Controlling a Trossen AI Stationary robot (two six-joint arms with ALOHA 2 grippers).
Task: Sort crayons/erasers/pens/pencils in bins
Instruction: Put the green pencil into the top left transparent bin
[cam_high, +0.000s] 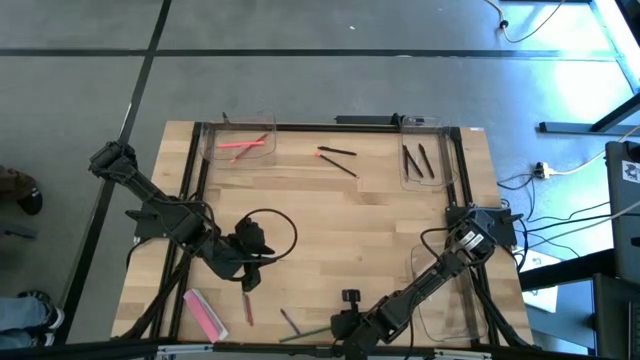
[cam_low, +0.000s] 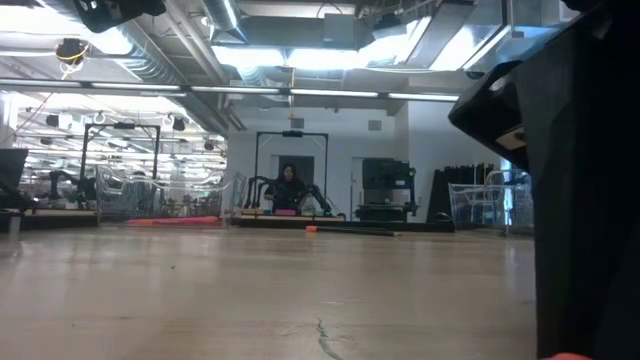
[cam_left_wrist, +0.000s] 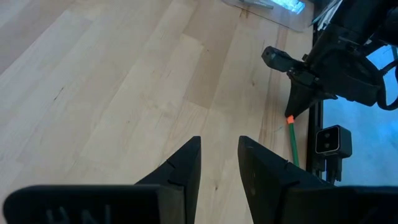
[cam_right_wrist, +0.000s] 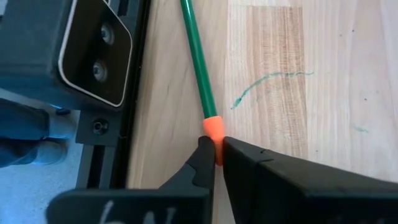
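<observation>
A green pencil (cam_right_wrist: 198, 62) with an orange end lies on the wood near the table's near edge (cam_high: 305, 335). My right gripper (cam_right_wrist: 215, 158) is shut on that end; in the high view it is low at the near edge (cam_high: 338, 327). My left gripper (cam_left_wrist: 219, 155) hangs open over bare wood at the near left (cam_high: 250, 278), holding nothing. Pink crayons (cam_high: 248, 143) lie in the far-left bin (cam_high: 215, 150). Black pens (cam_high: 418, 158) lie in the far-right bin (cam_high: 440, 175). Two more pens (cam_high: 338, 158) lie loose between them. My right gripper pinches the pencil's orange end (cam_right_wrist: 212, 126) between its two fingertips. The fingers slant down onto it and lie roughly in line with the pencil, which runs away from them. The green shaft lies along the table.
A flat pink eraser (cam_high: 205, 312), a dark red pencil (cam_high: 247, 308) and a grey pencil (cam_high: 290, 320) lie near the near edge. A third clear bin (cam_high: 450, 300) stands at the near right under my right arm. A black camera block (cam_right_wrist: 93, 56) sits beside the pencil.
</observation>
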